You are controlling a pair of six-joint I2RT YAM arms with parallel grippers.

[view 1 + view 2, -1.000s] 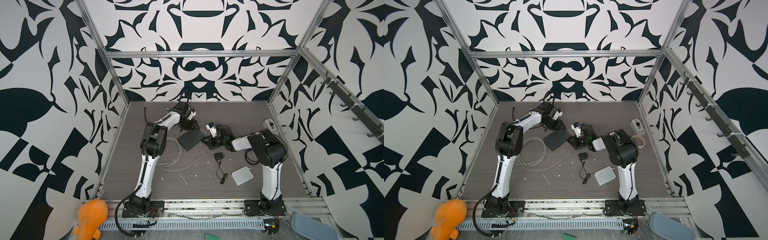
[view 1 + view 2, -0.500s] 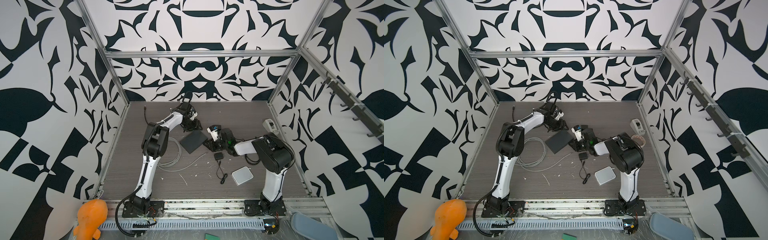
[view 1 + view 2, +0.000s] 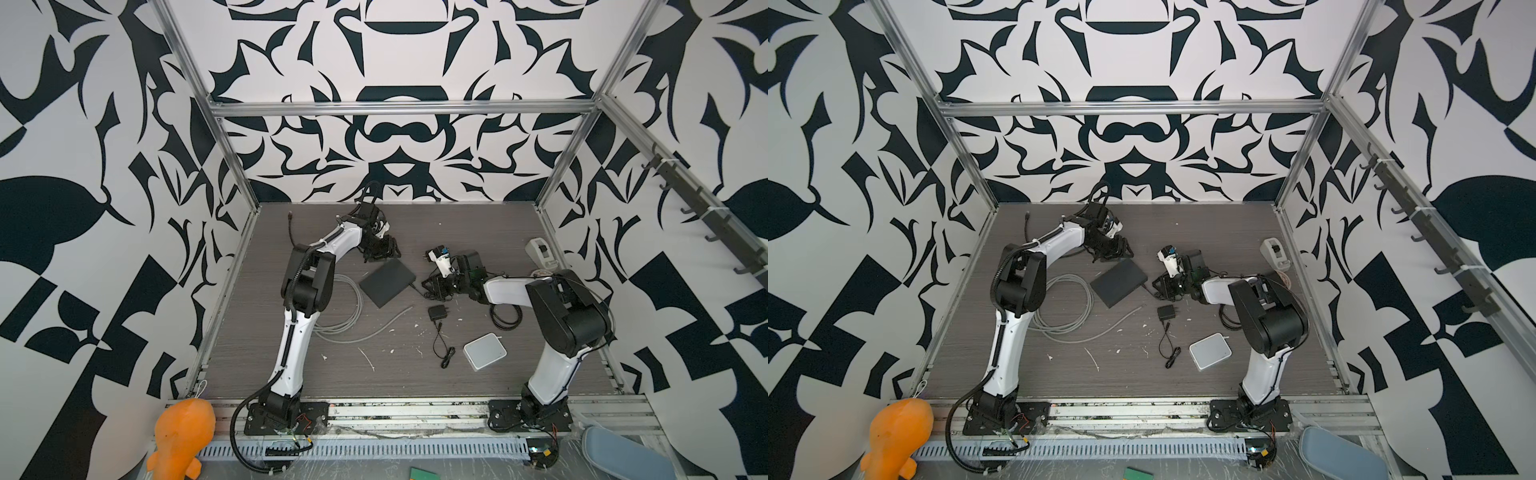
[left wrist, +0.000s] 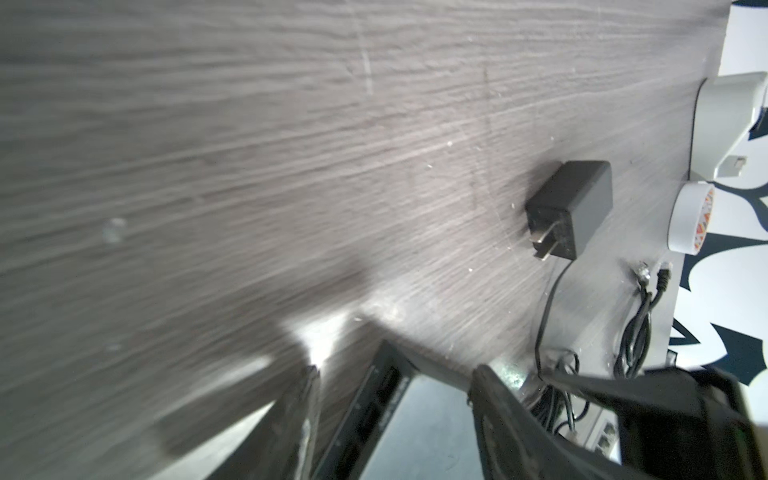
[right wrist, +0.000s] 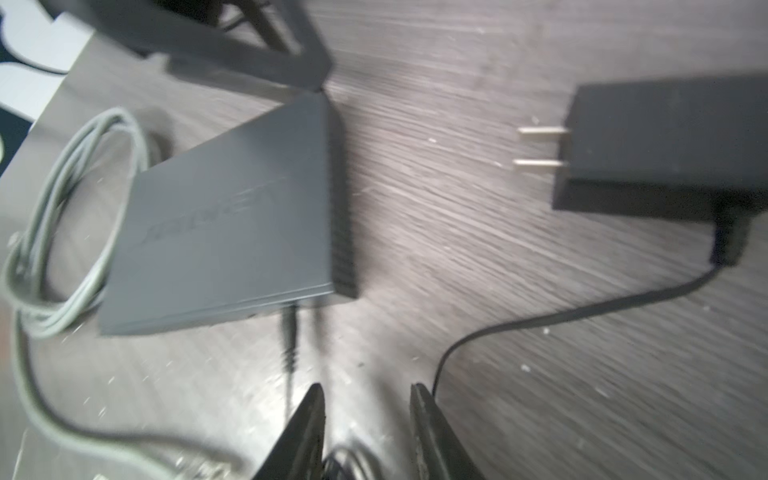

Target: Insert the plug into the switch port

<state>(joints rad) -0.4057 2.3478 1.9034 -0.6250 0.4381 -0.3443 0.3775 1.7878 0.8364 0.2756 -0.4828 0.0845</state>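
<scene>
So the cell is boxed in by walls (image 3: 395, 137) papered in a loud black-and-white leaf print, held up by an aluminium frame (image 3: 399, 107). The tabletop (image 3: 249, 365) is dark grey wood-grain, scuffed and sprinkled with white flecks (image 3: 368, 359). An orange plush toy (image 3: 183, 436) sits outside the front rail (image 3: 415, 409).

The black switch (image 3: 387, 283) lies flat mid-tabletop, turned a bit askew. There's a coil of grey cable (image 3: 345, 307) just beside it and a white box (image 3: 485, 351) well apart, nearer the front. The plug (image 5: 289, 328) meets the switch port (image 5: 293, 305) on the box's edge, but blur hides how deep it sits.

Right gripper (image 5: 363, 390) has its jaws spread and empty, near the plug's tail. Left gripper (image 4: 395, 370) jaws are spread too, either side of the switch's far corner with gaps showing.
</scene>
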